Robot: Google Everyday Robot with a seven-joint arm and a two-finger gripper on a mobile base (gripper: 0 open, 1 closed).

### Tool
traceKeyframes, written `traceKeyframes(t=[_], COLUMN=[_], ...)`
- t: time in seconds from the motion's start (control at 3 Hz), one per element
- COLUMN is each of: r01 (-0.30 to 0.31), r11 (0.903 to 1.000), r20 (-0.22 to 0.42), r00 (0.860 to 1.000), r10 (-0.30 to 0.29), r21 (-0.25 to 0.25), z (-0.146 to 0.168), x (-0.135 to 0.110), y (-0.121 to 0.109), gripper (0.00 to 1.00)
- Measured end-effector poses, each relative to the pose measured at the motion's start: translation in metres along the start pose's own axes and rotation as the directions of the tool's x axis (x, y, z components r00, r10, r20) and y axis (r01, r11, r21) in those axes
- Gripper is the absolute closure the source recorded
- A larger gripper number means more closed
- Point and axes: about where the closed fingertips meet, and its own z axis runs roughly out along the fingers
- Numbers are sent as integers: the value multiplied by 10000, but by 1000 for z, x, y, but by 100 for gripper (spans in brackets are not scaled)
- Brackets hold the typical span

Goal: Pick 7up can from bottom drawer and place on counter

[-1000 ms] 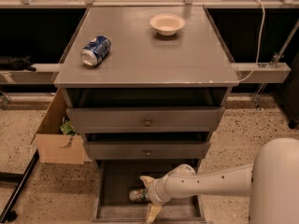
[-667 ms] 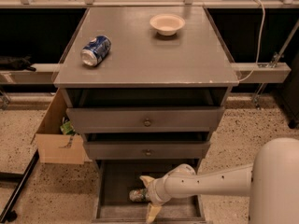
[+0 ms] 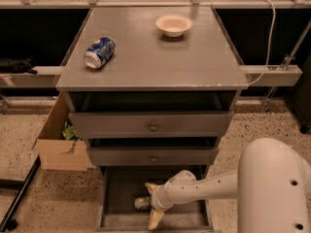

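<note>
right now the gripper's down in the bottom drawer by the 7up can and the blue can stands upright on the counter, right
Not quite: the camera view shows the blue can lying on its side on the counter, not upright. The gripper is down in the bottom drawer by the 7up can.

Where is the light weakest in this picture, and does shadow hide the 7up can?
Camera view: the counter is evenly lit, with a soft shadow under the bowl; the bottom drawer lies in shade below the upper drawers, yet the 7up can shows dimly there, beside the gripper, which is open.
</note>
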Motion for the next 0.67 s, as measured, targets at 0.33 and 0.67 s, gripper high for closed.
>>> traceKeyframes(t=[0.33, 0.67], r01=[-328, -328], r11=[9990, 9990], r20=[-371, -371], r00=[9988, 9988], r10=[317, 317], r21=[-288, -289], z=[35, 35], x=[-5, -5], y=[-25, -25], gripper=[0, 0])
